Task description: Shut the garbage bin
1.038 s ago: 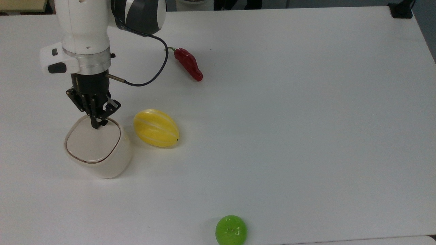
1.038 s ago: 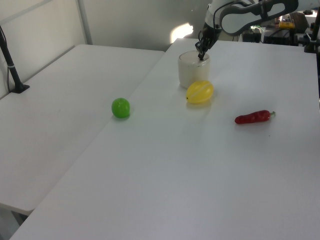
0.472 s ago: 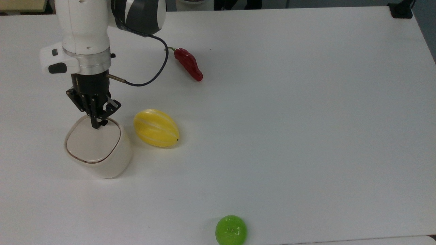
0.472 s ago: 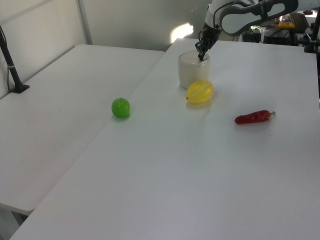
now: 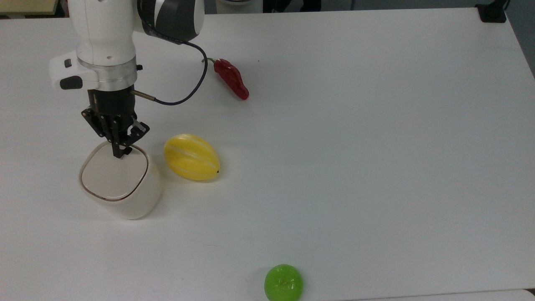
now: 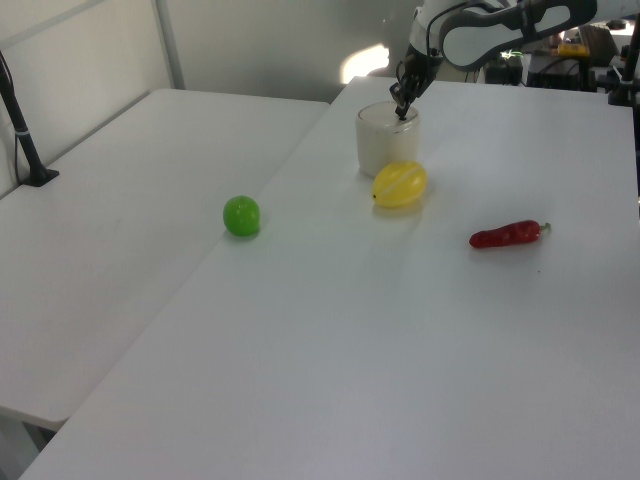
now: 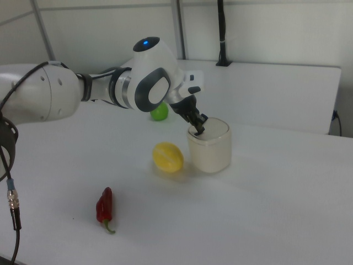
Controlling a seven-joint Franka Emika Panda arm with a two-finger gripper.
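Observation:
The garbage bin [image 5: 125,192] [image 6: 385,145] [image 7: 210,149] is a small cream-white rounded-square tub on the white table, with its flat lid lying down level with the rim. My gripper [image 5: 120,154] [image 6: 402,113] [image 7: 198,131] points down at a slant with its fingers shut together, the tips touching the lid near its far edge in the top view. It holds nothing.
A yellow striped melon [image 5: 191,157] [image 6: 400,184] [image 7: 167,157] lies right beside the bin. A red chili pepper [image 5: 232,78] [image 6: 510,234] [image 7: 104,207] and a green ball [image 5: 283,282] [image 6: 241,216] [image 7: 159,112] lie farther off on the table [image 5: 355,146].
The gripper has not moved; the bin and the other objects have not moved.

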